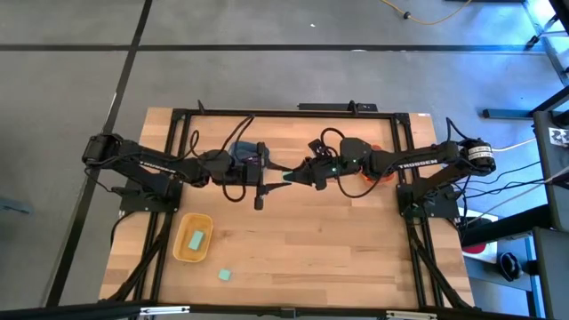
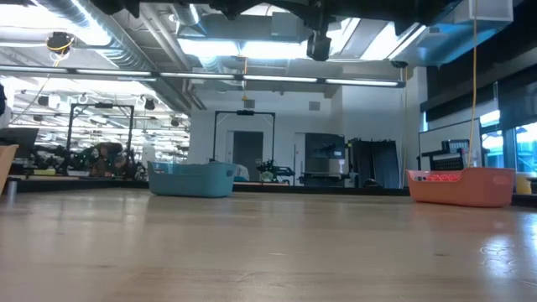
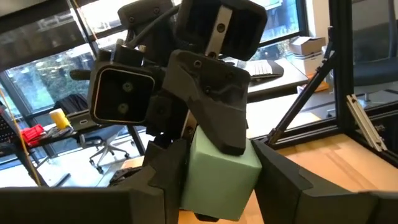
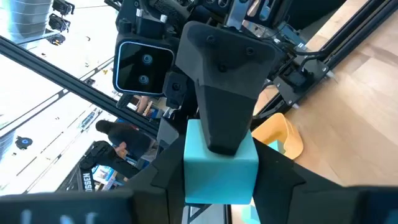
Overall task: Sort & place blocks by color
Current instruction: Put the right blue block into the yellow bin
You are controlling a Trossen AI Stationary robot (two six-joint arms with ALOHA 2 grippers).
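- Two robot arms reach toward the table's middle, each with one gripper: the left gripper (image 1: pixel 277 179) and the right gripper (image 1: pixel 293 177).
- Three mint-green blocks show: one (image 1: pixel 288 177) between the two grippers, one (image 1: pixel 196 238) inside the yellow tub, one (image 1: pixel 225 275) loose on the table.
- Three tubs: one yellow tub (image 1: pixel 180 251), one blue tub (image 2: pixel 191 179), one orange tub (image 2: pixel 461 186).

From down here I see the bare wooden tabletop (image 2: pixel 268 252) running level to its far edge. A blue tub (image 2: pixel 191 179) sits at the back left, an orange tub (image 2: pixel 461 186) at the back right, well apart.
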